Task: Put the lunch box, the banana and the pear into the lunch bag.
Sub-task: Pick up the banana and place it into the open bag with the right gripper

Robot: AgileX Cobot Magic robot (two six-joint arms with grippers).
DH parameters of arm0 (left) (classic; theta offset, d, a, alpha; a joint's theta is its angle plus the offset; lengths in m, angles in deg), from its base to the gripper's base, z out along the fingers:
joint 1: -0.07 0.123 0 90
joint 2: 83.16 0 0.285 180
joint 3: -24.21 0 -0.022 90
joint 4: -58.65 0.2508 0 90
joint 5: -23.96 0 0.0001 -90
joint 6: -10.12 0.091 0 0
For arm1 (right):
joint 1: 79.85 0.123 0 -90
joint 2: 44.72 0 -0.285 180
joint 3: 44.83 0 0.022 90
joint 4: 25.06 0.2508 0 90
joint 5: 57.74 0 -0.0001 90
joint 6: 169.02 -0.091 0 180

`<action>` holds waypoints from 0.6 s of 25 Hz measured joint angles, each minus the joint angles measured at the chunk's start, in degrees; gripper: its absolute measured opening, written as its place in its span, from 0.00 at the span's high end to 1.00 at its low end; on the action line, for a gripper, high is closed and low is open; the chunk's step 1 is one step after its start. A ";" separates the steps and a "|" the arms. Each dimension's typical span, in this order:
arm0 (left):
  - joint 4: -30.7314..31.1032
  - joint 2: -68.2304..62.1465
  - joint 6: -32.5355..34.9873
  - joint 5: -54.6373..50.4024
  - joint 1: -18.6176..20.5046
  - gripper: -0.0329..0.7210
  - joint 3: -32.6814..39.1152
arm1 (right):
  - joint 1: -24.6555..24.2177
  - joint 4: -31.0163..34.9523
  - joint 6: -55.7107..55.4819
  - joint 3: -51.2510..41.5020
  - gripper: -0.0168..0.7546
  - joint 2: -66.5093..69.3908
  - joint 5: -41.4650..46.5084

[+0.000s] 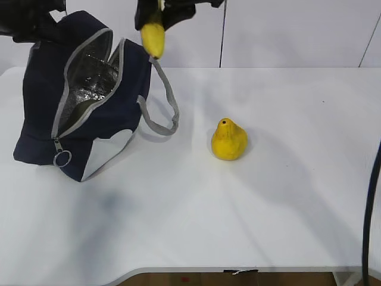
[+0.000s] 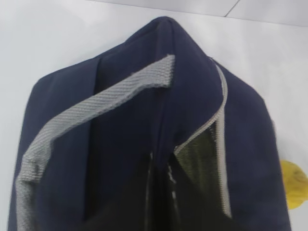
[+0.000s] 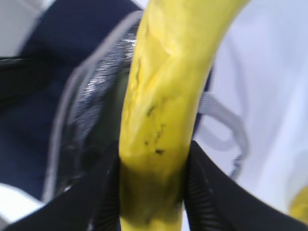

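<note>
Your right gripper (image 3: pixel 151 185) has its fingers clamped on the banana (image 1: pixel 153 37), which hangs above the right edge of the lunch bag (image 1: pixel 41 107) mouth rather than over its middle, so if you release here it may strike the zipper rim or grey handle (image 1: pixel 164 101) and drop onto the table (image 1: pixel 268 208). Your left gripper sits at the bag's far-left top, and I cannot tell whether its fingers grip the fabric; if they slip, the mouth sags shut. The pear (image 1: pixel 229 140) waits to the right, well apart.

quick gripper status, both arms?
Left gripper: at the bag's top edge, fingers hidden; cannot tell.
Right gripper: closed on the banana, by the bag's top right edge.
</note>
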 joint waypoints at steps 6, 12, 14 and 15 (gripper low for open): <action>-3.62 0.00 0.00 -0.11 0.00 0.96 0.00 | 0.00 9.32 5.12 0.30 0.61 0.52 0.52; -5.35 0.00 0.00 -0.33 0.00 0.96 0.00 | 0.00 15.08 5.90 0.30 0.61 5.63 0.52; -5.41 0.00 0.00 -0.33 0.00 0.96 0.00 | 0.02 18.01 6.13 0.30 0.61 7.97 0.52; -5.41 0.00 0.00 -0.44 0.00 0.96 0.00 | 0.02 19.21 6.22 0.30 0.61 8.89 0.52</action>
